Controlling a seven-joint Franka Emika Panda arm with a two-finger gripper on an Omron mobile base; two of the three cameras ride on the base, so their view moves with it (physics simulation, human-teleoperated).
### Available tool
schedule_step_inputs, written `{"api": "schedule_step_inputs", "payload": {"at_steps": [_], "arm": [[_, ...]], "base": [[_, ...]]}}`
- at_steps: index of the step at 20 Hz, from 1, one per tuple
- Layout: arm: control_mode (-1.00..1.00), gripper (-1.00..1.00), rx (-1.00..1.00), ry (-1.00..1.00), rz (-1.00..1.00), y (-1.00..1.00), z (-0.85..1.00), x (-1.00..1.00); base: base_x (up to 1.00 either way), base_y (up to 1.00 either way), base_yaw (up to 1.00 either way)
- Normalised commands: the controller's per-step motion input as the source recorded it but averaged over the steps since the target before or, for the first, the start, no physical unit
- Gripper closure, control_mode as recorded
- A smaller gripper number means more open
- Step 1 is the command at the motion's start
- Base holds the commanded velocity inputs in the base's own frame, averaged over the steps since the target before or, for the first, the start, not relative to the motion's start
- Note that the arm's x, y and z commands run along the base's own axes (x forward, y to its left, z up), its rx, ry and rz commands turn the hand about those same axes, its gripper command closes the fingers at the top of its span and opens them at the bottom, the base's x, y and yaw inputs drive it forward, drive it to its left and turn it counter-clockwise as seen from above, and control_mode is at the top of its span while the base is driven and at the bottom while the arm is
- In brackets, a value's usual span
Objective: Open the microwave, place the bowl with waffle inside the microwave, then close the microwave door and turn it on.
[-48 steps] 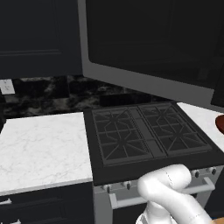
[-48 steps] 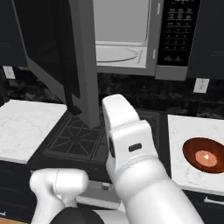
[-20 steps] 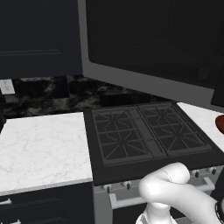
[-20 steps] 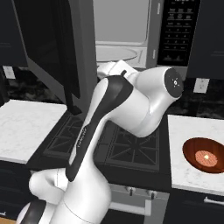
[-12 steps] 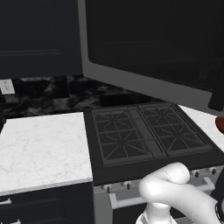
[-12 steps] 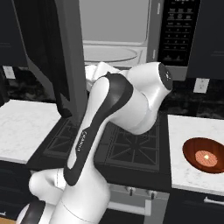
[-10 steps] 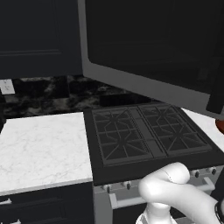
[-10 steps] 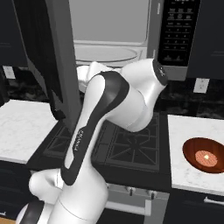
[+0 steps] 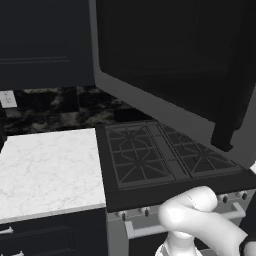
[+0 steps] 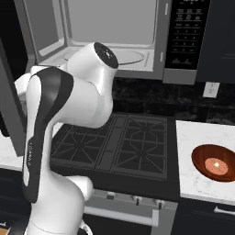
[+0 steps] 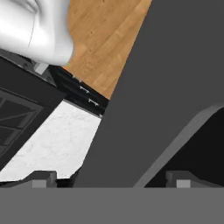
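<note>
Above the stove [image 10: 124,147] hangs one microwave [image 10: 137,36], its cavity lit and its round turntable bare; I see a single black keypad panel at 3 o'clock of the cavity. One microwave door [image 9: 165,70] stands swung wide toward 9 o'clock of the cavity, a dark glass slab with a grey border that covers the upper right of the left base view; its black bar handle [image 9: 232,100] runs down the far edge. From the hand camera I see the gripper [image 11: 111,177] with both fingertips [image 11: 41,177] spread wide and nothing between them, close against the door's grey edge [image 11: 166,87]. One reddish-brown bowl [image 10: 215,163] sits on the white marble counter [image 10: 202,137] at 3 o'clock of the stove, well apart from the gripper, holding one pale round waffle [image 10: 215,165]. A second marble counter [image 9: 45,170] lies at 9 o'clock of the stove. I count one wall socket [image 10: 210,89] behind the bowl and one [image 9: 7,99] behind the other counter.
</note>
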Motion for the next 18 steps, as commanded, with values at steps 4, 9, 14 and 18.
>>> {"api": "schedule_step_inputs", "payload": {"at_steps": [4, 9, 14, 18], "arm": [[-1.0, -1.0, 0.0, -0.08, 0.0, 0.51, 0.0, -0.52], [-1.0, -1.0, 0.0, -0.04, 0.0, 0.44, 0.0, -0.2], [-1.0, -1.0, 0.03, 0.0, 0.0, 0.02, 0.0, -0.02], [-1.0, -1.0, 0.0, 0.0, 0.0, 0.45, 0.0, -0.02]], "base": [[0.0, 0.0, 0.0], [0.0, 0.0, 0.0], [0.0, 0.0, 0.0], [0.0, 0.0, 0.0]]}}
